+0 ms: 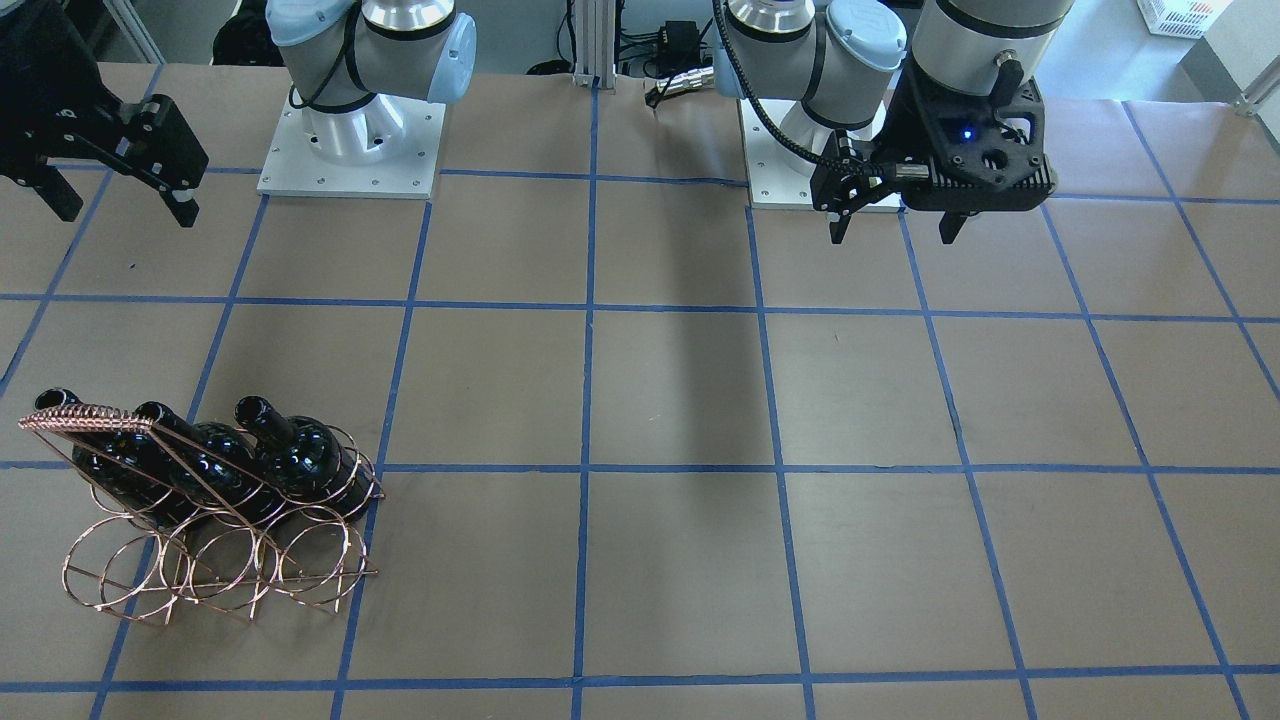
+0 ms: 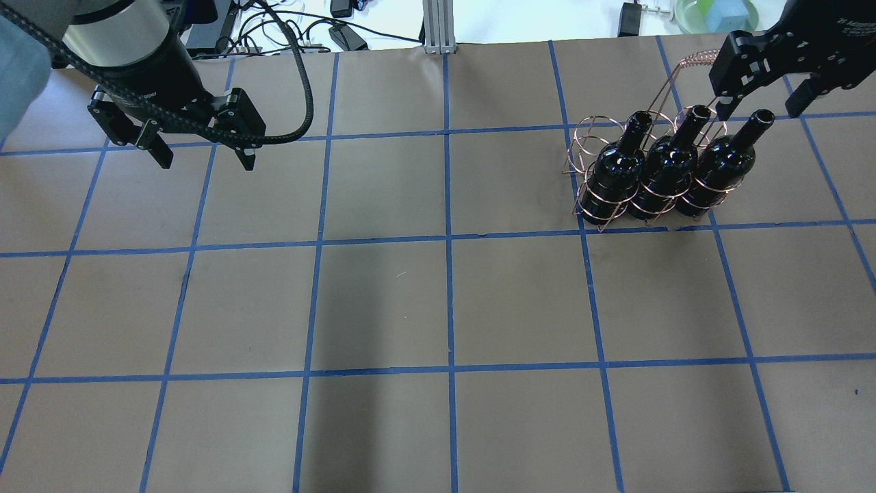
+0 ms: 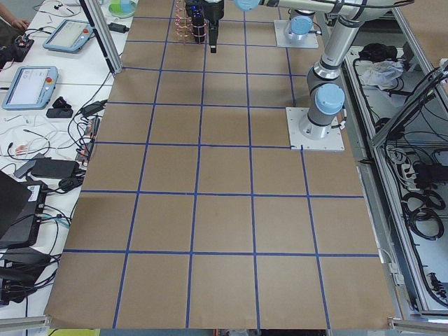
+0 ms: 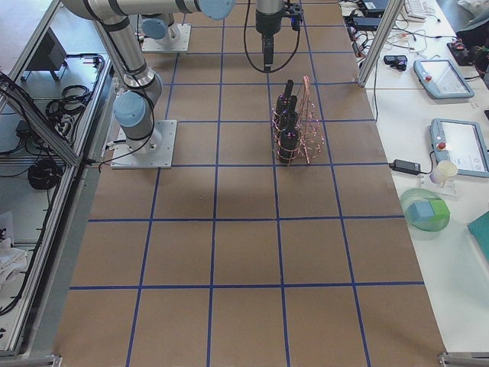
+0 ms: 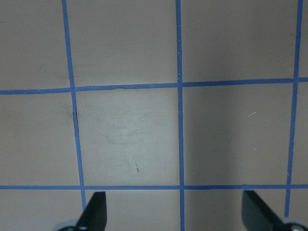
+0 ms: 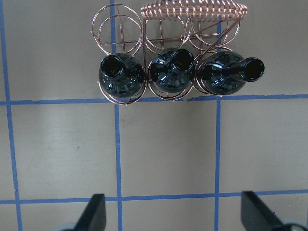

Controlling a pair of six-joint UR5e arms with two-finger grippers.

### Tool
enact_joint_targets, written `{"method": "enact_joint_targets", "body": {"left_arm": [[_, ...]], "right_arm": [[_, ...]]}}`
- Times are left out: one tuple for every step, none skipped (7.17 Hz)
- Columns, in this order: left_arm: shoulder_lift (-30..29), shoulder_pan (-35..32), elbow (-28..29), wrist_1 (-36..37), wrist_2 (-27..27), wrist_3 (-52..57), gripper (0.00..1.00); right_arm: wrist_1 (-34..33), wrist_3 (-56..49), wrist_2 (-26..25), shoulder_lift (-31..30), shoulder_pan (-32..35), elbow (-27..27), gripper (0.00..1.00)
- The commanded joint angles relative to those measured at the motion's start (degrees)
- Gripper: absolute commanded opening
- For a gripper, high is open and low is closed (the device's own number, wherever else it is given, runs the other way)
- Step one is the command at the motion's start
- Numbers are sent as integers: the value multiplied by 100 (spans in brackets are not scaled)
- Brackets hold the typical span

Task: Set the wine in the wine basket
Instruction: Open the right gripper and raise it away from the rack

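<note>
Three near-black wine bottles (image 2: 614,171) (image 2: 667,168) (image 2: 722,161) stand side by side in one row of the copper wire wine basket (image 2: 588,137), at the table's right far side. They lean, necks up. The front view shows the bottles (image 1: 300,450) and the basket (image 1: 215,560) at lower left. My right gripper (image 2: 756,108) is open and empty, raised above the basket's near side. Its wrist view looks down on the bottle mouths (image 6: 171,72) and the coiled top bar (image 6: 192,9). My left gripper (image 2: 205,163) is open and empty over bare table at far left.
The table (image 2: 445,308) is covered in brown paper with a blue tape grid. The arm bases (image 1: 350,140) (image 1: 800,150) stand at the robot's edge. Cables and a green bowl (image 2: 715,14) lie beyond the far edge.
</note>
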Motion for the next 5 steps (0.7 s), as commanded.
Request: {"method": "enact_joint_targets", "body": {"left_arm": [[0,-2,0,7,0,0,100],[0,6,0,-2,0,0,100],[0,41,0,7,-9,0,100],[8,41,0,-2,0,0,100],[0,41,0,7,-17,0,100]], "right_arm": [[-15,352,-29,15,576,-3,100],[-24,634,-177,24,946,5,100],[-50,1089,-100,50,1228,-3,100],[-77,1120,-117,77,1318,-3,100],[-164,1137,-100,86,1327,-3,100]]}}
